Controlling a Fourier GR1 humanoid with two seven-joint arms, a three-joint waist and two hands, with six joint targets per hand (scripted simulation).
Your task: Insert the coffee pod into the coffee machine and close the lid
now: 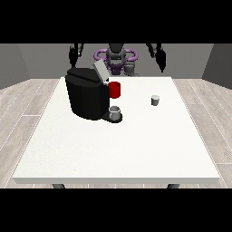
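Small grey cylindrical coffee pod sits on matte white bench, well apart from boxy black coffee machine with lid tilted open; both raised robot hands' finger state: cannot tell.

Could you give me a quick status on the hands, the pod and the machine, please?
Both robot hands raised, and, holding nothing. Coffee pod on table, untouched. Coffee machine lid up. Path clear.
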